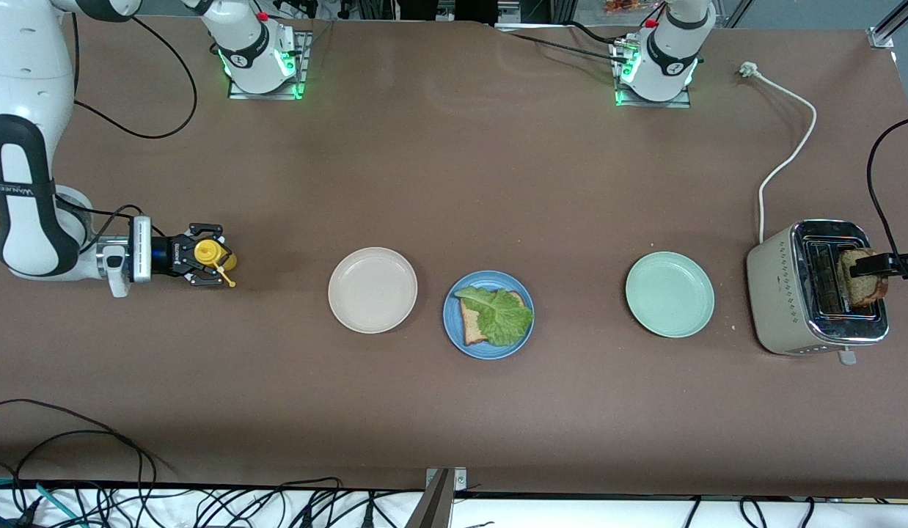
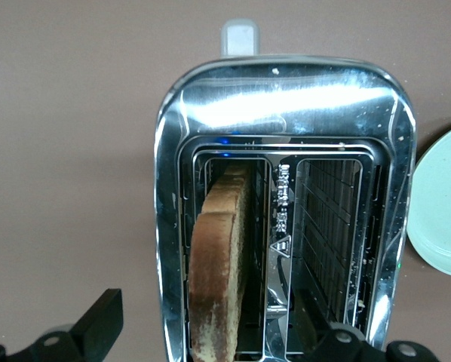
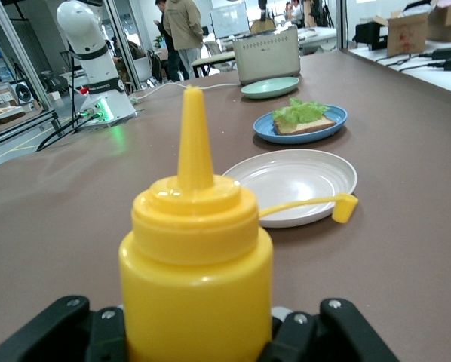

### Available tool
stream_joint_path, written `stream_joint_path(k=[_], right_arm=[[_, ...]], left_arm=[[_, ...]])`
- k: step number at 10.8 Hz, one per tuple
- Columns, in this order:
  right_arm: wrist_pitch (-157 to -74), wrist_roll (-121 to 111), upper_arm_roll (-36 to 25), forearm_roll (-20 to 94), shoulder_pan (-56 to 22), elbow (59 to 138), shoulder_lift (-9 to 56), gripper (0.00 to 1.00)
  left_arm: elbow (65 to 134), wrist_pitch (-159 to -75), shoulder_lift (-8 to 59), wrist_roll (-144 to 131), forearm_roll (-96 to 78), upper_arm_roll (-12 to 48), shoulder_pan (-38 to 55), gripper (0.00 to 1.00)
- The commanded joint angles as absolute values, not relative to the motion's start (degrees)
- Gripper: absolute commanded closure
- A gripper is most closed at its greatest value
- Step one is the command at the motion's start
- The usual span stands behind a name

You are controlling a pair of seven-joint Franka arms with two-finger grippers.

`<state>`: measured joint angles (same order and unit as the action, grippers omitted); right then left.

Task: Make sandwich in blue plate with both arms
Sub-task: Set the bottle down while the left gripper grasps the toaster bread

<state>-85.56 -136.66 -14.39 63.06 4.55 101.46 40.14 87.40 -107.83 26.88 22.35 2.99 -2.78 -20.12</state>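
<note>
So the round matte sky-blue plate (image 1: pixel 488 314) sits mid-surface with one square slice of brown wholegrain bread (image 1: pixel 472 328) on it and a ruffled green lettuce leaf (image 1: pixel 499 314) draped on top. Using that plate as the landmark: a beige-white plate (image 1: pixel 372 290) sits just beside it toward the right arm's end, a pale mint-green plate (image 1: pixel 669 294) sits apart from it toward the left arm's end, and past that stands a shiny steel two-slot toaster (image 1: pixel 817 290).

The second brown bread slice (image 2: pixel 218 264) stands upright in one toaster slot. The left tool (image 1: pixel 883 265) is over it, jaws spread wide on either side of the slice, nothing gripped yet.

My guess is the toast is light and fairly stiff but crumbly, so pinch it gently across the flat faces near the top crust. The lettuce is floppy and will shift if nudged.

The right tool (image 1: pixel 204 254) is well off toward the right arm's end, clamped on a yellow plastic squeeze bottle (image 3: pixel 195 264) with its cap dangling, on the move.

Only readable writing: "WANUEED"-ish lettering on the right arm's strap, can't be sure.
</note>
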Motion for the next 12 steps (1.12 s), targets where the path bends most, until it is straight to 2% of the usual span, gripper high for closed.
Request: stream_joint_path(k=[1,3,4,6,9,10,11,12], right_arm=[[-81.84,-141.14,-13.45,66.87,5.8,100.11,42.97,1.0],[-81.48,-143.6,-13.36,67.41,5.89,99.67,45.17,1.0],[-81.47,-144.83,-13.45,68.98,5.89,99.58,46.05,1.0],[-81.39,-145.46,-13.36,69.17,5.89,99.32,47.02,1.0],[-80.07,-145.37,-13.36,69.52,5.89,99.32,47.46,1.0],[-80.07,-145.2,-13.36,69.52,5.89,99.32,47.46,0.69],[-79.98,-145.02,-13.36,69.52,5.89,99.32,47.46,0.46],[-79.98,-144.76,-13.36,69.52,5.89,99.32,47.46,0.3]], left_arm=[[85.61,-107.14,27.42,23.99,1.76,-2.29,-20.83,0.19],[85.61,-107.05,27.42,23.99,1.84,-2.37,-20.83,0.33],[85.61,-106.96,27.33,23.99,1.93,-2.29,-20.83,0.43],[85.61,-106.96,27.33,23.99,2.02,-2.29,-20.74,0.53],[85.61,-106.79,27.33,23.82,2.11,-2.29,-20.57,0.88],[85.61,-106.79,27.33,23.82,2.11,-2.29,-20.57,0.97],[85.61,-106.79,27.25,23.82,2.2,-2.29,-20.48,1.0],[85.69,-106.79,27.33,23.82,2.2,-2.29,-20.39,1.0]])
